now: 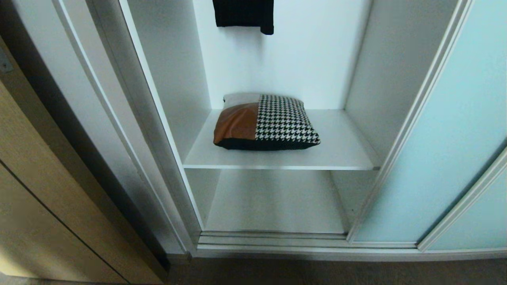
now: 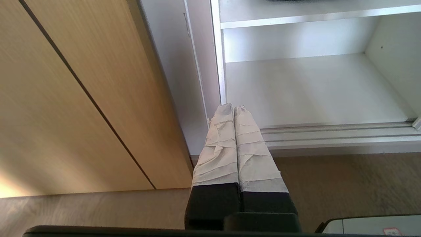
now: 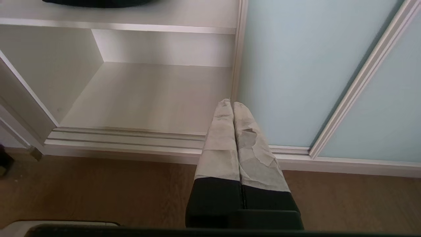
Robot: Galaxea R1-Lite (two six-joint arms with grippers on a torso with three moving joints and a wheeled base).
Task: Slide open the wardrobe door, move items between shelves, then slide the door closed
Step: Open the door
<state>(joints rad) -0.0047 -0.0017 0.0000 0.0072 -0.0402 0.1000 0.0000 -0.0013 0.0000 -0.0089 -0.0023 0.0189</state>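
The sliding wardrobe door [image 1: 447, 130] of frosted aqua glass stands slid to the right, leaving the compartment open. A tan and houndstooth cushion [image 1: 265, 122] lies on the upper white shelf [image 1: 340, 152]; only its black edge [image 3: 98, 2] shows in the right wrist view. The lower shelf [image 1: 273, 202] is bare. My left gripper [image 2: 233, 107] hangs shut and empty above the floor by the wardrobe's left frame. Before the aqua door's [image 3: 296, 65] left edge, my right gripper [image 3: 229, 102] is also shut and empty. Neither arm shows in the head view.
A light wooden door [image 1: 43, 190] flanks the wardrobe on the left. A black garment [image 1: 243, 14] hangs at the top of the compartment. A floor track [image 1: 273, 239] runs along the wardrobe's base, with brown floor [image 3: 98, 191] in front.
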